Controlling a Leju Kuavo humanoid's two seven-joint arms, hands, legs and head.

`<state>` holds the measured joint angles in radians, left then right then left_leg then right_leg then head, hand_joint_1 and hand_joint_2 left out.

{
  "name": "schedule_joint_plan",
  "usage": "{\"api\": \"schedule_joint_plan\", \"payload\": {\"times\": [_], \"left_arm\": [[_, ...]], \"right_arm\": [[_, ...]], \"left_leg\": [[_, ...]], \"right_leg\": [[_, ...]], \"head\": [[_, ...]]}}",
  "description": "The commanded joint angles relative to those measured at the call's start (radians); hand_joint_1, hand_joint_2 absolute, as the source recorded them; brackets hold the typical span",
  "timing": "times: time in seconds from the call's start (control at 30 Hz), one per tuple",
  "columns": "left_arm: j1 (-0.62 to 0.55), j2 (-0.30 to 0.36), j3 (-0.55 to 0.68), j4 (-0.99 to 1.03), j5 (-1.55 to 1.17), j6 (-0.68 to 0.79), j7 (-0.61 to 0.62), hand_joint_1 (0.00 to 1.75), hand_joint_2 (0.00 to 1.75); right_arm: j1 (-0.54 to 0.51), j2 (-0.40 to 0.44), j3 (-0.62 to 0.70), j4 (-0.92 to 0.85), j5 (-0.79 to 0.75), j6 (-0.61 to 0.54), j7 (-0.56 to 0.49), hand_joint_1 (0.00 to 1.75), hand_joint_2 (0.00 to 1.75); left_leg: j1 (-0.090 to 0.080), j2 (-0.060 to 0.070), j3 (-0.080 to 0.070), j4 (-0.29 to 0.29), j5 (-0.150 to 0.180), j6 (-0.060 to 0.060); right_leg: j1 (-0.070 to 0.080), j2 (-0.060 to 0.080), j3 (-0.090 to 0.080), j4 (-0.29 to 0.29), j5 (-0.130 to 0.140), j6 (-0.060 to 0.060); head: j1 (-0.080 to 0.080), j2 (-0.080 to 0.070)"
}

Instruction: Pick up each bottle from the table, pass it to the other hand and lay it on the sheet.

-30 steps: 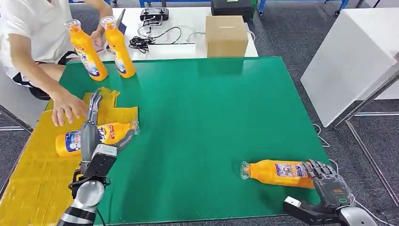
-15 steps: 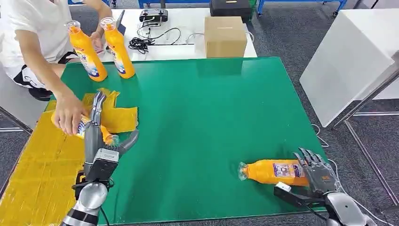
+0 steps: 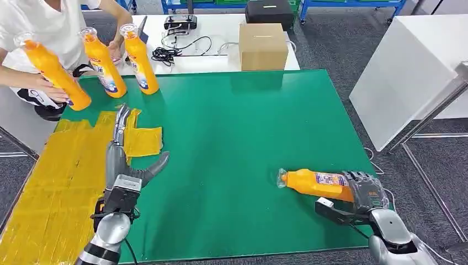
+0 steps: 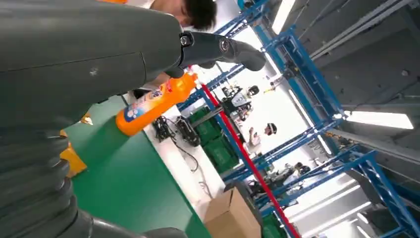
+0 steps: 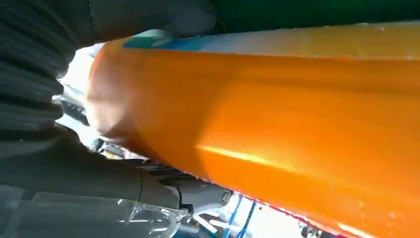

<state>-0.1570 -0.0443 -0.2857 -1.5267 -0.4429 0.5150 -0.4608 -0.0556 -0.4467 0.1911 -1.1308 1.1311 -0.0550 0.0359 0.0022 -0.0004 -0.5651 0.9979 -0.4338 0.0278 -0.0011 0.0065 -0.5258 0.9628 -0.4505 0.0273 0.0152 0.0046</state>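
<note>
Head view: an orange bottle (image 3: 315, 183) lying on the green tabletop (image 3: 237, 138) is gripped at its base by the right hand (image 3: 365, 190). The left hand (image 3: 122, 152) is held open, empty, beside the yellow sheet (image 3: 55, 176).

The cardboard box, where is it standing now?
In the head view the cardboard box stands on the white table beyond the green mat's far edge, right of the black cables.

Left hand (image 4: 74, 64) empty beside orange bottle (image 4: 156, 101) (upright on table)
</note>
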Motion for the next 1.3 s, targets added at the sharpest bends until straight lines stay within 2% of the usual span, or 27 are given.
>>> {"api": "schedule_joint_plan", "payload": {"times": [0.03, 0.07, 0.17, 0.2, 0.23, 0.27, 0.3, 0.33, 0.4, 0.47, 0.53, 0.63, 0.77, 1.03, 1.17, 1.2, 1.23, 1.27, 1.3], "left_arm": [[-0.039, 0.002, -0.025, 0.058, 0.016, -0.002, -0.005, 0.00, 1.75], [-0.034, 0.002, -0.025, 0.047, 0.019, -0.003, -0.007, 0.00, 1.75], [-0.012, 0.006, -0.032, 0.000, 0.028, -0.032, 0.002, 0.00, 1.75], [-0.002, 0.007, -0.034, -0.021, 0.028, -0.047, 0.011, 0.00, 1.75], [0.001, 0.007, -0.035, -0.026, 0.027, -0.048, 0.013, 0.00, 1.75], [0.006, 0.013, -0.042, -0.035, 0.026, -0.078, 0.025, 0.00, 1.75], [0.010, 0.026, -0.056, -0.036, 0.018, -0.118, 0.047, 0.00, 1.75], [0.009, 0.035, -0.067, -0.032, 0.012, -0.145, 0.065, 0.00, 1.75], [-0.009, 0.051, -0.105, 0.006, 0.005, -0.236, 0.096, 0.00, 1.75], [-0.034, 0.049, -0.128, 0.042, 0.022, -0.286, 0.107, 0.00, 1.75], [-0.037, 0.047, -0.130, 0.048, 0.022, -0.286, 0.107, 0.00, 1.75], [-0.084, 0.055, -0.175, 0.090, 0.146, -0.476, 0.138, 0.00, 1.75], [-0.144, 0.034, -0.234, 0.151, 0.234, -0.591, 0.150, 0.00, 1.75], [-0.179, 0.037, -0.261, 0.169, 0.377, -0.678, 0.167, 0.00, 1.75], [-0.209, 0.031, -0.263, 0.189, 0.447, -0.698, 0.177, 0.00, 1.75], [-0.218, 0.028, -0.263, 0.193, 0.468, -0.695, 0.177, 0.00, 1.75], [-0.222, 0.029, -0.265, 0.192, 0.472, -0.693, 0.177, 0.00, 1.75], [-0.229, 0.028, -0.265, 0.191, 0.489, -0.687, 0.173, 0.00, 1.75], [-0.235, 0.029, -0.266, 0.188, 0.501, -0.684, 0.174, 0.00, 1.75]], "right_arm": [[-0.006, 0.039, 0.044, 0.171, -0.017, 0.023, -0.010, 1.75, 1.75], [-0.015, 0.054, 0.034, 0.159, -0.011, -0.018, 0.002, 1.75, 1.75], [-0.040, 0.135, -0.023, 0.116, -0.018, -0.133, 0.013, 1.75, 1.75], [-0.048, 0.174, -0.051, 0.090, -0.027, -0.152, 0.007, 1.75, 1.75], [-0.053, 0.179, -0.046, 0.082, -0.019, -0.148, 0.016, 1.75, 1.75], [-0.047, 0.233, -0.110, 0.044, -0.092, -0.222, -0.031, 1.75, 1.75], [-0.046, 0.303, -0.176, -0.011, -0.230, -0.265, -0.120, 1.75, 1.75], [-0.043, 0.331, -0.198, -0.045, -0.295, -0.275, -0.158, 1.75, 1.75], [-0.036, 0.399, -0.235, -0.162, -0.475, -0.294, -0.251, 1.75, 1.75], [-0.046, 0.428, -0.249, -0.204, -0.560, -0.291, -0.283, 1.75, 1.75], [-0.047, 0.427, -0.248, -0.205, -0.561, -0.291, -0.282, 1.75, 1.75], [-0.080, 0.469, -0.278, -0.187, -0.642, -0.329, -0.334, 1.75, 1.75], [-0.136, 0.507, -0.224, -0.163, -0.688, -0.334, -0.349, 1.75, 1.75], [-0.180, 0.526, -0.151, -0.107, -0.746, -0.336, -0.371, 1.75, 1.75], [-0.220, 0.567, -0.077, -0.031, -0.804, -0.270, -0.404, 1.75, 1.75], [-0.231, 0.579, -0.033, -0.002, -0.841, -0.212, -0.430, 1.75, 1.75], [-0.232, 0.592, -0.019, 0.008, -0.843, -0.217, -0.434, 1.75, 1.75], [-0.239, 0.597, 0.033, 0.029, -0.868, -0.154, -0.460, 1.75, 1.75], [-0.241, 0.613, 0.071, 0.048, -0.869, -0.156, -0.465, 1.75, 1.75]], "left_leg": [[0.002, -0.004, -0.003, -0.002, 0.004, -0.001], [0.001, -0.002, 0.001, -0.001, 0.001, 0.000], [0.002, -0.002, -0.004, -0.003, 0.005, -0.001], [0.002, 0.002, 0.000, -0.001, 0.002, 0.000], [0.002, 0.003, 0.001, 0.000, 0.001, 0.000], [0.002, 0.003, -0.001, -0.001, 0.002, -0.001], [0.001, 0.005, -0.002, -0.001, 0.002, 0.000], [0.001, 0.007, -0.003, -0.002, 0.002, 0.000], [0.000, 0.006, -0.005, -0.001, 0.004, 0.001], [0.000, 0.006, -0.006, -0.001, 0.004, 0.000], [0.000, 0.002, -0.010, -0.001, 0.007, -0.001], [0.001, -0.002, -0.013, 0.000, 0.007, -0.001], [0.002, -0.001, -0.019, 0.000, 0.008, 0.000], [0.001, -0.001, -0.019, 0.000, 0.007, -0.001], [0.002, 0.000, -0.019, 0.000, 0.007, -0.001], [0.002, 0.000, -0.021, 0.000, 0.008, 0.000], [0.002, 0.001, -0.019, 0.000, 0.007, -0.001], [0.002, 0.003, -0.018, 0.000, 0.006, -0.002], [0.003, 0.003, -0.017, -0.001, 0.006, -0.002]], "right_leg": [[0.002, -0.005, 0.000, -0.005, 0.003, 0.001], [0.001, -0.002, 0.003, -0.003, 0.001, 0.000], [0.002, -0.004, -0.001, -0.007, 0.004, 0.000], [0.002, 0.000, 0.003, -0.005, 0.003, 0.000], [0.001, 0.002, 0.004, -0.004, 0.002, 0.000], [0.002, 0.002, 0.002, -0.004, 0.003, 0.000], [0.001, 0.004, 0.004, -0.004, 0.004, 0.001], [0.001, 0.006, 0.009, -0.004, 0.005, 0.002], [0.001, 0.006, 0.008, -0.003, 0.006, 0.001], [0.000, 0.005, 0.005, -0.001, 0.006, 0.000], [0.000, 0.003, 0.002, -0.001, 0.006, 0.000], [0.001, -0.001, 0.001, -0.001, 0.005, 0.001], [0.001, 0.000, -0.005, 0.000, 0.006, 0.001], [0.001, 0.000, -0.004, -0.001, 0.005, 0.001], [0.001, 0.001, -0.004, -0.001, 0.006, 0.001], [0.001, 0.001, -0.006, -0.001, 0.006, 0.001], [0.001, 0.002, -0.005, -0.001, 0.006, 0.001], [0.002, 0.004, -0.004, -0.001, 0.006, 0.001], [0.002, 0.003, -0.003, -0.001, 0.006, 0.001]], "head": [[0.000, 0.000], [0.000, 0.000], [0.000, 0.000], [0.000, 0.000], [0.000, 0.000], [0.000, 0.000], [0.000, 0.000], [-0.001, 0.000], [0.000, 0.000], [0.000, 0.000], [-0.001, 0.000], [0.000, 0.000], [0.000, 0.000], [0.000, 0.000], [0.000, 0.000], [0.000, 0.000], [0.000, 0.000], [0.000, 0.000], [-0.001, 0.000]]}}
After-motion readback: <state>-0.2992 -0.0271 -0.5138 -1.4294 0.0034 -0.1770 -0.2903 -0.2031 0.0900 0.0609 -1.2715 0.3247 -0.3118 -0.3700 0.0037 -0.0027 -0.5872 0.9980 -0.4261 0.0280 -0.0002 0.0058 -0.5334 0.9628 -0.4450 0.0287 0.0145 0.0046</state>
